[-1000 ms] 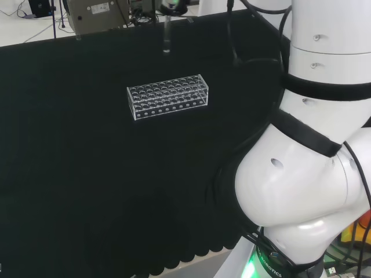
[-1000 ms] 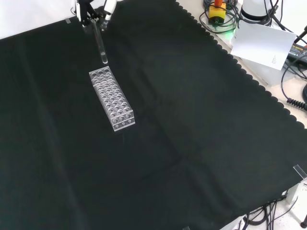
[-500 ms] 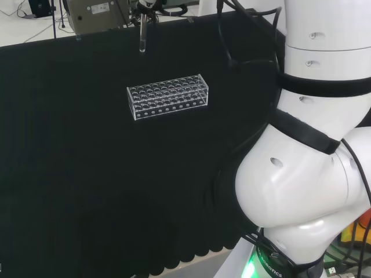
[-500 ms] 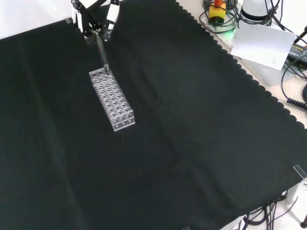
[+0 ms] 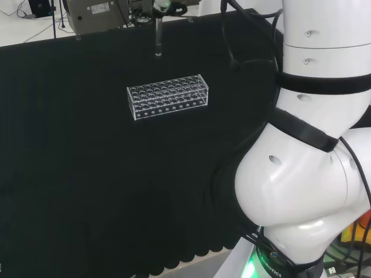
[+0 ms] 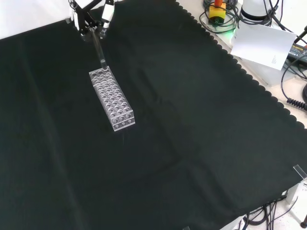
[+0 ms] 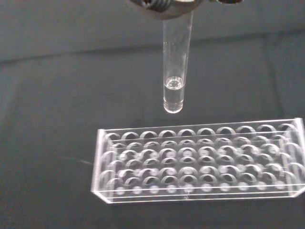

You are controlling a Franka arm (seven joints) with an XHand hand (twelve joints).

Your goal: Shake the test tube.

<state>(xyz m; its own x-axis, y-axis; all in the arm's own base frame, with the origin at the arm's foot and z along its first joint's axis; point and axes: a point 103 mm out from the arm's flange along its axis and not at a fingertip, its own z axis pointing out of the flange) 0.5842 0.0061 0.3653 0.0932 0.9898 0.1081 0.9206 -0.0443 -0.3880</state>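
Note:
A clear test tube (image 5: 157,40) hangs upright above the black cloth, pinched at its top by my hand (image 5: 164,6). In the front view the hand (image 6: 91,19) comes in at the top left, and the tube (image 6: 99,48) slants down toward the far end of the clear plastic rack (image 6: 112,99). The wrist view shows the tube (image 7: 174,67) with its rounded bottom a little above the rack (image 7: 200,167), whose holes stand empty. The rack (image 5: 167,97) lies on the cloth, nearer than the tube in the head view.
A grey box (image 5: 95,14) stands at the cloth's far edge in the head view. The arm's white links (image 5: 313,145) fill that view's right side. A white box (image 6: 264,45) and cables lie past the cloth's scalloped edge at the front view's right.
In the head view the tube swung left half a second ago and has come partway back to the right. In the front view its tip dipped toward the rack and rose again.

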